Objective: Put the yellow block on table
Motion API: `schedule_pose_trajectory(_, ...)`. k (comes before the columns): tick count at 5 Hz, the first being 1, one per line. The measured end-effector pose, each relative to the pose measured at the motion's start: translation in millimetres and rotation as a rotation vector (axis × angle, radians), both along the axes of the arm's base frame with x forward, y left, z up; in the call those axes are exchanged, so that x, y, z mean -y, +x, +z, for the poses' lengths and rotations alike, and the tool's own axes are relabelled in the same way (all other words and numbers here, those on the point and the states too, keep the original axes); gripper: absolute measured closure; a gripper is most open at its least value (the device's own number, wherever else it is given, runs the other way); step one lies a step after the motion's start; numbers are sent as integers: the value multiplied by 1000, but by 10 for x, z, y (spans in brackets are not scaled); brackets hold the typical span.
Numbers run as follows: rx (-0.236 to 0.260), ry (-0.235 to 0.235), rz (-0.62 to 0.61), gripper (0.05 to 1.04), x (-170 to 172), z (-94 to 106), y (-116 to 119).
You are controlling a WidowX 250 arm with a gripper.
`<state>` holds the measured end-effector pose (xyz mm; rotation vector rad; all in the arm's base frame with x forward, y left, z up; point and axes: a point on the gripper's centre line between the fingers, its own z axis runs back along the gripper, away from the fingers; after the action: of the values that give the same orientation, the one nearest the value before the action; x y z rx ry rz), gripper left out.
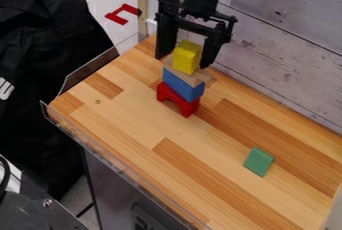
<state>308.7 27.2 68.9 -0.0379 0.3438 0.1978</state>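
Table: a light-brown, striped wooden tabletop [133, 119] with clear edging, running from the pale plank wall [287, 49] toward the viewer. Its bare boards beside the stack look like a fair landing place.
Gripper: the black two-finger gripper [183, 61] hangs at the table's far end, over the stack. Its fingers are spread, one to each side of the top block, and do not appear to pinch anything.
Stack base: a red arch-shaped block [192, 108] stands on the wood and carries a blue rectangular block [184, 85].
Stack middle: a flat tan wooden piece [198, 77] lies on the blue block, its corners jutting out.
Yellow block: the small, bright yellow painted block [187, 57] sits upright on the tan piece, at the very top. It is probably light, stiff and hard to damage; smooth paint could let it slip or twist in a careless hold. Best grip: two opposite upright faces, around mid-height, with the fingertips kept above the tan piece. A straight lift should come first, since a sideways nudge could topple the loose pile.
Green block: a small green block [258, 161] lies nearer the viewer, well apart from the stack and out of the job.
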Motion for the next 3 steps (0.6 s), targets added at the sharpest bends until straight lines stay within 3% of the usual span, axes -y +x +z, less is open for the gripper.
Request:
schedule_pose_trajectory(1, 4, 2, 27, 389, -27, -8, 6)
schedule_pose_trajectory(2, 4, 3, 33, 546, -32, -4, 7)
schedule_pose_trajectory(3, 4, 9, 40, 546, -38, 16, 19)
